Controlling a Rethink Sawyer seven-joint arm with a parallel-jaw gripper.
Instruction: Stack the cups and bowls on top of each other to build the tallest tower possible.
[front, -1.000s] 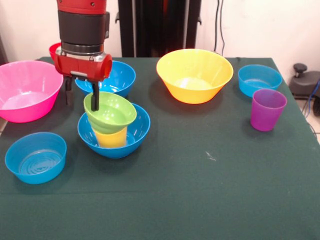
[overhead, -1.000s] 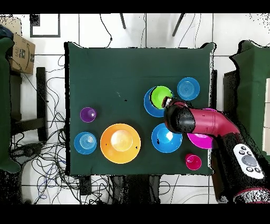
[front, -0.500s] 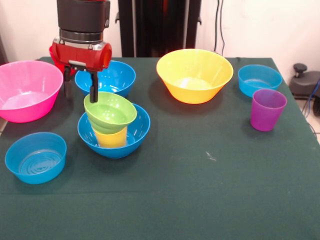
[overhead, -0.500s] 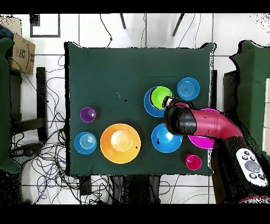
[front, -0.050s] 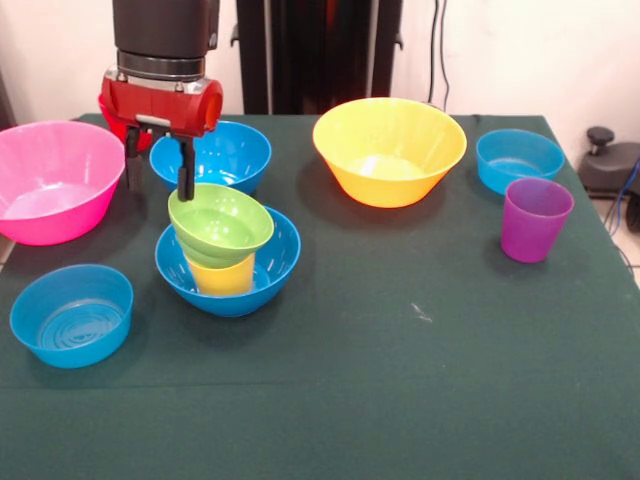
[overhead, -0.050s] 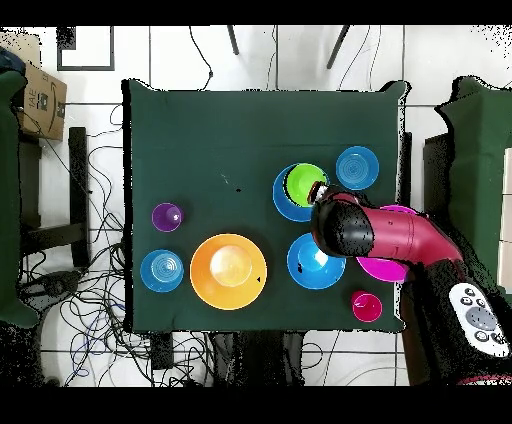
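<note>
- I see my gripper (front, -0.050s: 156, 178) hanging just above and behind the tower, its two dark fingers (front, -0.050s: 185, 180) spread apart and holding nothing; one fingertip sits right at the far rim of the small lime green plastic bowl (front, -0.050s: 221, 223).
- The tower (front, -0.050s: 228, 250) so far is three pieces: a medium deep blue plastic bowl (front, -0.050s: 270, 270) as the base, a yellow plastic cup (front, -0.050s: 222, 275) standing inside it, and the lime green bowl seated on the cup, tilted slightly.
- From overhead, the arm's red and black wrist (overhead, -0.050s: 345, 227) covers the edge of the stack, with the green bowl showing beside it.
- The second medium deep blue bowl (front, -0.050s: 232, 155) rests on the dark green tablecloth (front, -0.050s: 400, 370) just behind the tower.
- The large glossy pink bowl (front, -0.050s: 50, 180) sits at the front view's left edge, and a small shallow light-blue bowl (front, -0.050s: 72, 315) lies nearer the camera below it.
- The large yellow-orange bowl (front, -0.050s: 389, 150) stands mid-table, well apart from the tower.
- The translucent purple plastic cup (front, -0.050s: 535, 219) stands upright near the right edge, just in front of the other small light-blue bowl (front, -0.050s: 519, 159).
- A small red plastic cup (overhead, -0.050s: 366, 306) shows clearly overhead; in the front view it is mostly hidden behind the gripper.
</note>
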